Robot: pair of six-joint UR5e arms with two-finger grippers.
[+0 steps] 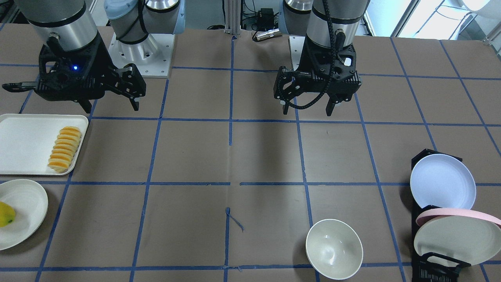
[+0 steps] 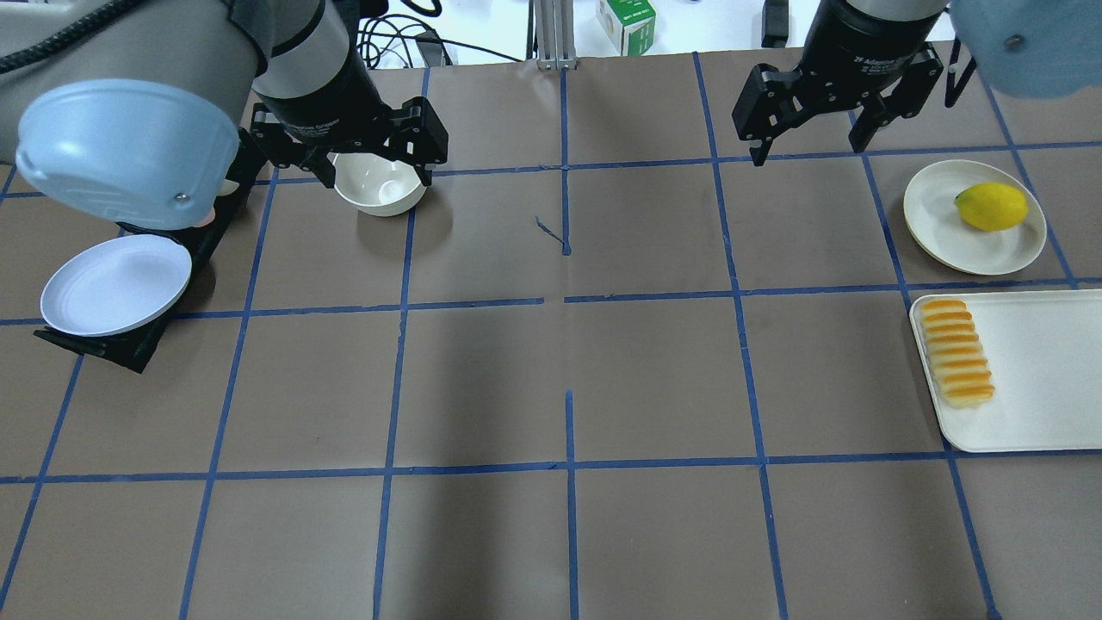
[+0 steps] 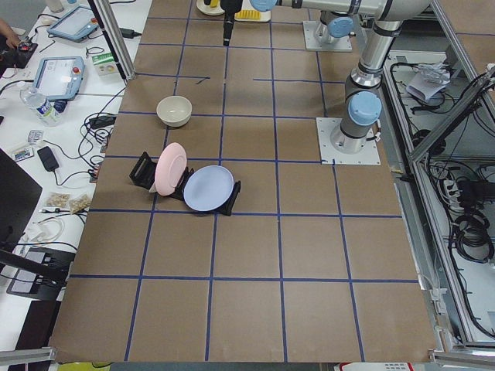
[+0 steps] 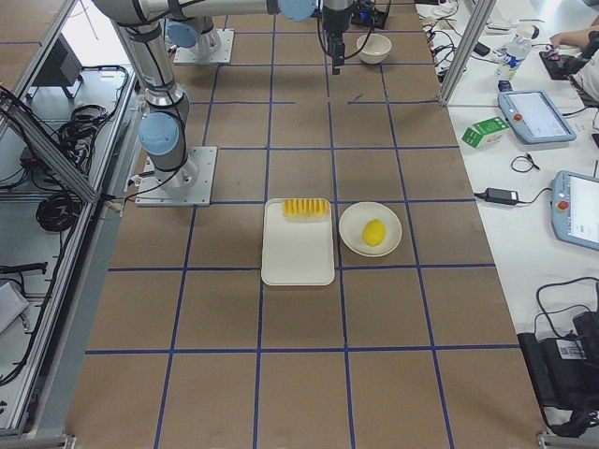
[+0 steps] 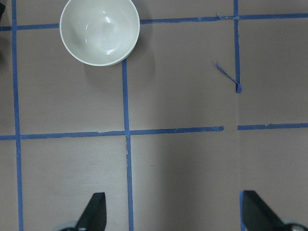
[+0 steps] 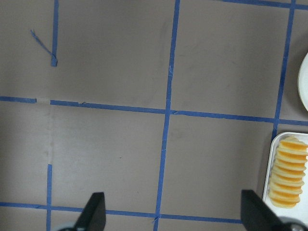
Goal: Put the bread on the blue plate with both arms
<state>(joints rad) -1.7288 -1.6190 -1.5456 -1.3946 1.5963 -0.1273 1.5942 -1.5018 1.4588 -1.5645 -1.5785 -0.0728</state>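
The bread (image 1: 64, 149) is a short row of pale-yellow slices with orange tops, lying at the edge of a white tray (image 1: 23, 143). It also shows in the overhead view (image 2: 956, 351) and the right wrist view (image 6: 287, 172). The blue plate (image 1: 442, 181) leans in a black rack at the opposite end of the table, also seen from overhead (image 2: 116, 284). My right gripper (image 1: 111, 107) hangs open and empty above the table, near the tray. My left gripper (image 1: 307, 111) hangs open and empty nearer the robot's base than the white bowl (image 1: 334, 248).
A pink-rimmed plate (image 1: 458, 214) and a cream plate (image 1: 458, 239) stand in the same rack as the blue plate. A yellow fruit (image 2: 992, 207) lies on a cream plate (image 2: 934, 215) beside the tray. Blue tape lines grid the brown table.
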